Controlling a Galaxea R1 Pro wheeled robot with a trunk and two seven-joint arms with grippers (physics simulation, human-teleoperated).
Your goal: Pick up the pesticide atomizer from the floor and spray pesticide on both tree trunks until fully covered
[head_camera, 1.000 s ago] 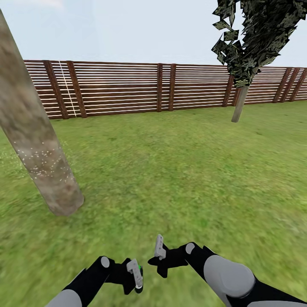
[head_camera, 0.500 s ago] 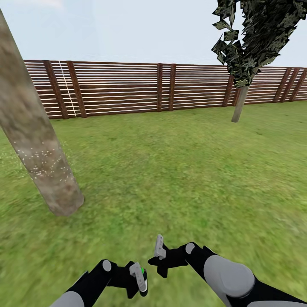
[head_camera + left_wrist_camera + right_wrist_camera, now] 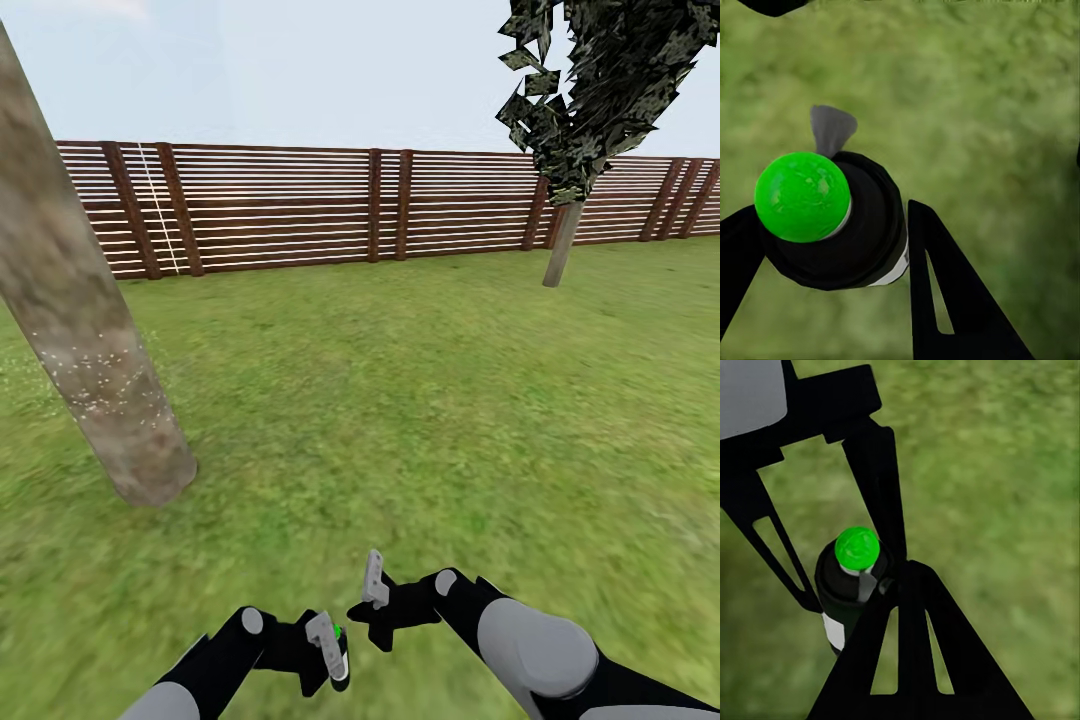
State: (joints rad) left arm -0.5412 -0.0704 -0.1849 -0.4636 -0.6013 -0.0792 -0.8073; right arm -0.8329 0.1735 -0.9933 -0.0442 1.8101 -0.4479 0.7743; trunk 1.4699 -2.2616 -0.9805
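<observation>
Pale blue-grey sky (image 3: 300,70) above fence line, hazy, faint cloud patch top left. Dark cypress-like tree (image 3: 590,80) far right, jagged black-green foliage hanging from upper edge, thin pale stem (image 3: 562,245) leaning, planted on lawn just before fence.

A tree trunk (image 3: 85,330) stands left, before the fence (image 3: 380,205), another tree (image 3: 575,120) far right.

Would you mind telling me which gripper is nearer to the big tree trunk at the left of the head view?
Left. The left gripper, shut on the pesticide atomizer, sits on the side of the tree trunk; the right gripper is farther to the right.
</observation>
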